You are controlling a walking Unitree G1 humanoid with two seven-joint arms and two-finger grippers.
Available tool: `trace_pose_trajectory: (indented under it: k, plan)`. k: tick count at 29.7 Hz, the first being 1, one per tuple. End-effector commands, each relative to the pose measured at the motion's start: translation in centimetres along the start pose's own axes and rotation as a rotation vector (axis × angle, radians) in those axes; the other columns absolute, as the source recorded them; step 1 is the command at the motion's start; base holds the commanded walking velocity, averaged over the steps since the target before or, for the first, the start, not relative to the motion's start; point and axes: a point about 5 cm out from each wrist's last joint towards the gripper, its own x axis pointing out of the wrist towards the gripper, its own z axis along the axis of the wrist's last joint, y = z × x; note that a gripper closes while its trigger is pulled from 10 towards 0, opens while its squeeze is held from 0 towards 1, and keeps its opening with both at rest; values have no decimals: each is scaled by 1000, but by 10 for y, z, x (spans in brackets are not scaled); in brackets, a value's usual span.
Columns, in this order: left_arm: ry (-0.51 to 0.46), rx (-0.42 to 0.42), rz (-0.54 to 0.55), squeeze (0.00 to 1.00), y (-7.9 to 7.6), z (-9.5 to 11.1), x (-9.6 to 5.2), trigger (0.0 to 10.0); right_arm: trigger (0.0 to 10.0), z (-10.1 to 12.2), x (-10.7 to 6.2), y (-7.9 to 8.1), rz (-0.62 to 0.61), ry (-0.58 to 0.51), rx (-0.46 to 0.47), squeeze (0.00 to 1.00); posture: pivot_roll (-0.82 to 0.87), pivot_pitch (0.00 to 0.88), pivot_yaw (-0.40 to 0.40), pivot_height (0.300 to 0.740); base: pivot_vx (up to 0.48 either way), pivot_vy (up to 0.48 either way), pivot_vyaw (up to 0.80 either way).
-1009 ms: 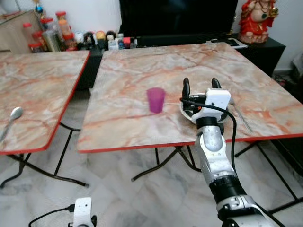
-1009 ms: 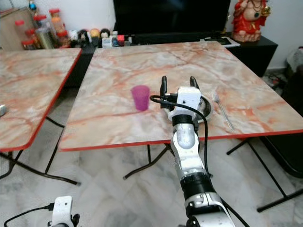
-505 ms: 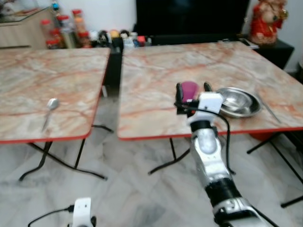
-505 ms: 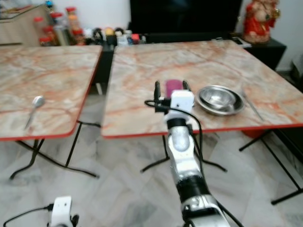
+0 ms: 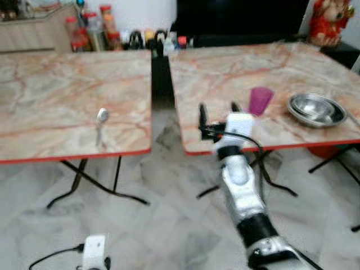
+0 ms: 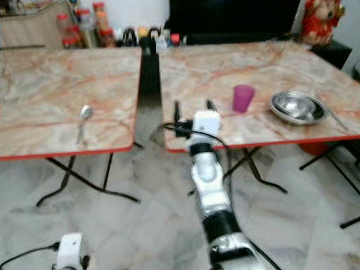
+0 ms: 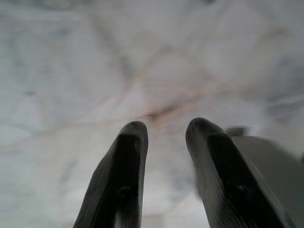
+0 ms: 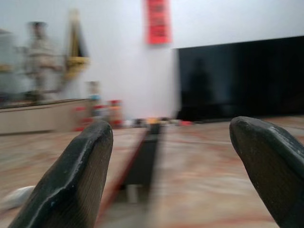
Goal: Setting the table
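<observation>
two marble tables [image 5: 73, 107] hold spoon [image 5: 100, 119], cup [image 5: 260, 100], bowl [image 5: 316, 109]; right end effector [image 5: 218, 115] spread empty.

Marble floor [image 5: 169, 225] (blurred), perhaps television [image 5: 242, 19]

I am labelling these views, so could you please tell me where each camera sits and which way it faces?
Left eye: on the head, looking down at two tables, spoon, cup, bowl; right arm and right tool show.
Right eye: beside it, the same scene.
Left wrist: on the hanging left arm, facing the floor; left tool.
Right wrist: level over the tables toward the TV, spoon at the edge, shared with the eyes.
</observation>
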Motion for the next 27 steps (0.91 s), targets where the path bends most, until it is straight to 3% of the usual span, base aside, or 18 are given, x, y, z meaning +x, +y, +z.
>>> trace_pose_trajectory:
  k: [1,27]
  plan:
    - [7,1,-8,0,-3,-2,0,10000,10000,2,2,-8,-20,-4,-14,0,-6,0,52,693,0,386,0]
    - [8,21,-5,0,1,-2,0,10000,10000,-11,-3,-4,6,51,-10,0,4,0,54,693,0,382,0]
